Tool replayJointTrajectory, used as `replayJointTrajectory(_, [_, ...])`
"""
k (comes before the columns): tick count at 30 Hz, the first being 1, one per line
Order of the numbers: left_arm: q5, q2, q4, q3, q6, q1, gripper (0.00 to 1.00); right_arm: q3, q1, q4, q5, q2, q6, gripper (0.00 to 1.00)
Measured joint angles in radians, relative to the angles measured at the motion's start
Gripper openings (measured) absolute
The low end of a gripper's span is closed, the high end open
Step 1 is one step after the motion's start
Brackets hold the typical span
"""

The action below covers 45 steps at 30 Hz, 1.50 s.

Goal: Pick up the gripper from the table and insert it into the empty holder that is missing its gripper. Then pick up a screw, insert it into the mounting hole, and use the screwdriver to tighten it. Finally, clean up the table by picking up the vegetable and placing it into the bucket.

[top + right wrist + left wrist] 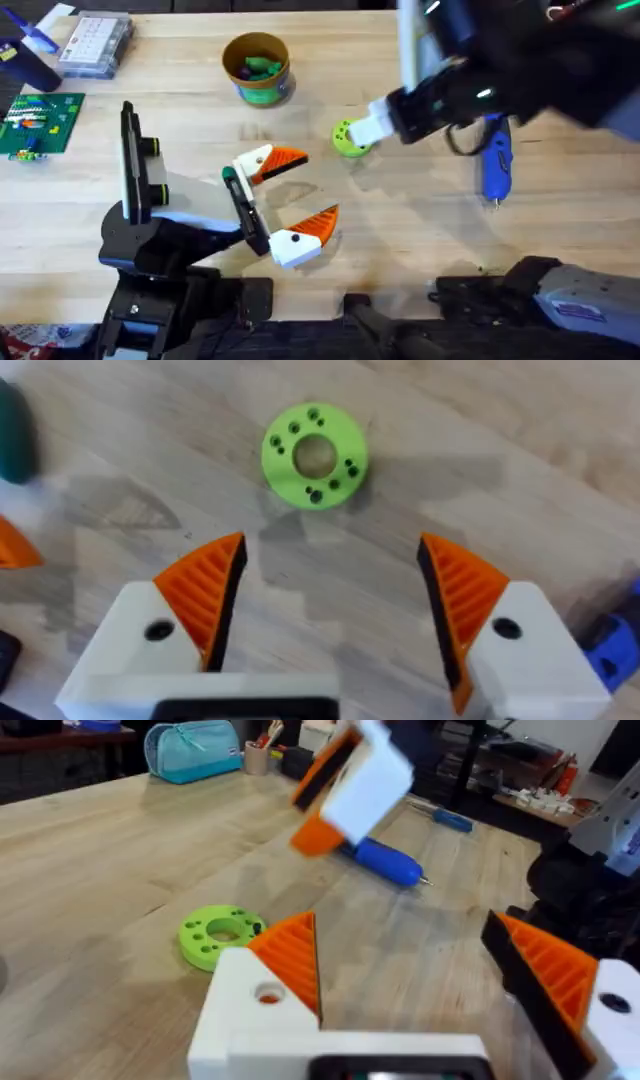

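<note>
Judging by the vegetable point(350, 138) lying loose mid-tabletop point(420, 240), outside the bucket point(257, 68), cleanup remains; both right claw point(325, 595) and left claw point(290, 195) gape empty.

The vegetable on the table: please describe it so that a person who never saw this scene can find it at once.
On the wooden table, look between the bucket and the blue screwdriver. There the vegetable lies flat under the open right gripper. It alone is a lime-green ring with a centre hole and small dark holes.
</note>
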Motion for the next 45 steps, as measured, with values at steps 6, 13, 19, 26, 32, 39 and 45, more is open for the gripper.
replayJointTrajectory(6, [0.000,0.000,0.000,0.000,0.000,0.000,0.990,-0.060,0.036,0.105,-0.004,0.139,0.000,0.995])
replayJointTrajectory(13, [0.000,0.000,0.000,0.000,0.000,0.000,0.990,-0.061,0.042,0.202,-0.006,0.282,0.000,0.981])
replayJointTrajectory(19, [0.000,0.000,0.000,0.000,0.000,0.000,0.990,-0.063,0.042,0.217,-0.006,0.331,0.005,0.758])
replayJointTrajectory(26, [0.000,0.000,0.000,0.000,0.000,0.000,0.990,-0.064,0.042,0.230,-0.007,0.335,0.009,0.493])
replayJointTrajectory(32, [0.000,0.000,0.000,0.000,0.000,0.000,0.990,-0.064,0.042,0.230,-0.007,0.337,0.011,0.360])
replayJointTrajectory(39, [0.000,0.000,0.000,0.000,0.000,0.000,0.990,-0.064,0.042,0.235,-0.003,0.343,0.011,0.161])
replayJointTrajectory(45, [0.000,0.000,0.000,0.000,0.000,0.000,0.990,-0.064,0.042,0.214,-0.002,0.343,0.011,0.056])
